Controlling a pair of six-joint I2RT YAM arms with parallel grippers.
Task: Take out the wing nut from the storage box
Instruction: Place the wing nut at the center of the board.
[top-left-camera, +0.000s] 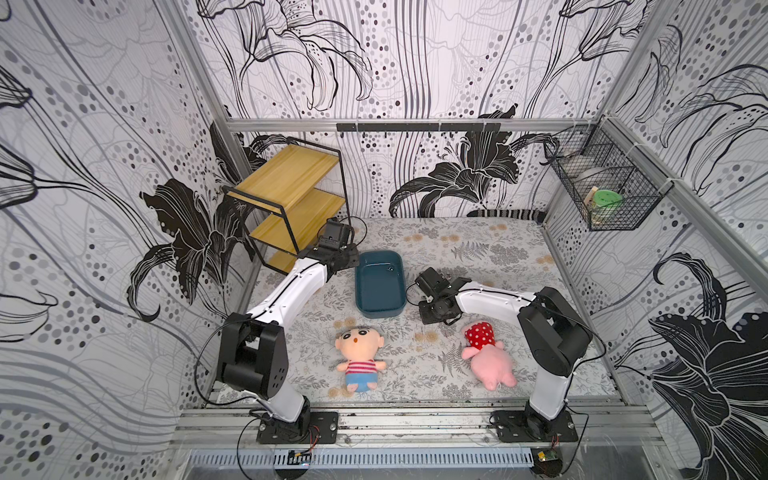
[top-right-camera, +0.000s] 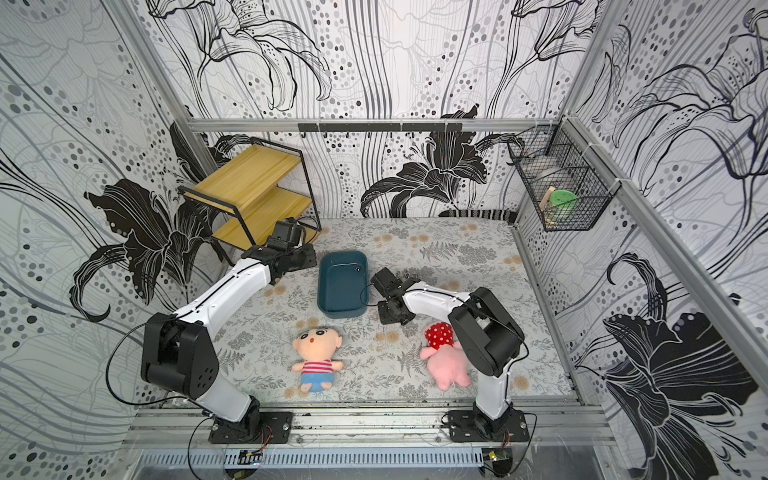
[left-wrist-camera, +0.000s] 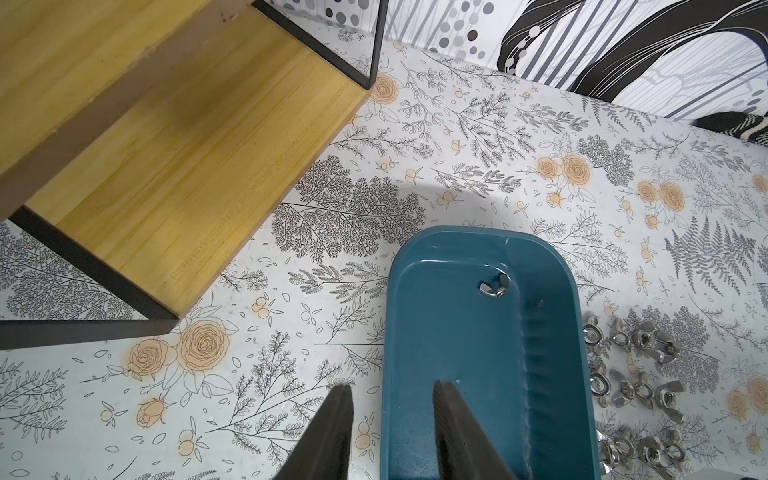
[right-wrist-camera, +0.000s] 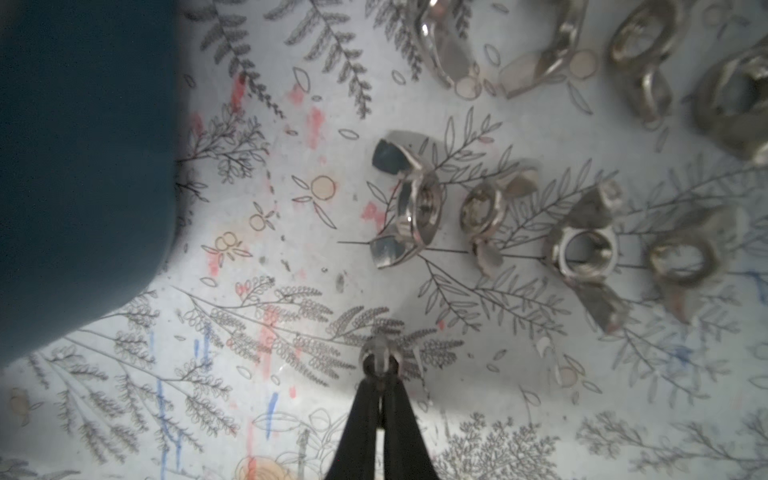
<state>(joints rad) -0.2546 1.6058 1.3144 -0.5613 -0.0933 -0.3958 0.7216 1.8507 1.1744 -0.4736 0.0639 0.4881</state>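
Observation:
The dark teal storage box (top-left-camera: 376, 297) (top-right-camera: 338, 297) lies mid-mat. One silver wing nut (left-wrist-camera: 492, 286) (top-left-camera: 390, 269) rests on its floor near the far right corner. My left gripper (left-wrist-camera: 392, 388) is open and straddles the box's left wall (left-wrist-camera: 388, 332), with one finger outside over the mat and the other inside. My right gripper (right-wrist-camera: 380, 374) hangs just over the mat to the right of the box (right-wrist-camera: 83, 166). It is shut on a small wing nut (right-wrist-camera: 379, 351) pinched at its tips. Several loose wing nuts (right-wrist-camera: 498, 208) (left-wrist-camera: 640, 374) lie on the mat beside it.
A wooden three-tier shelf (top-left-camera: 291, 199) stands at the back left, close behind my left wrist. A boy doll (top-left-camera: 359, 357) and a pink plush (top-left-camera: 488, 361) lie near the front. A black wire basket (top-left-camera: 602, 187) hangs on the right wall.

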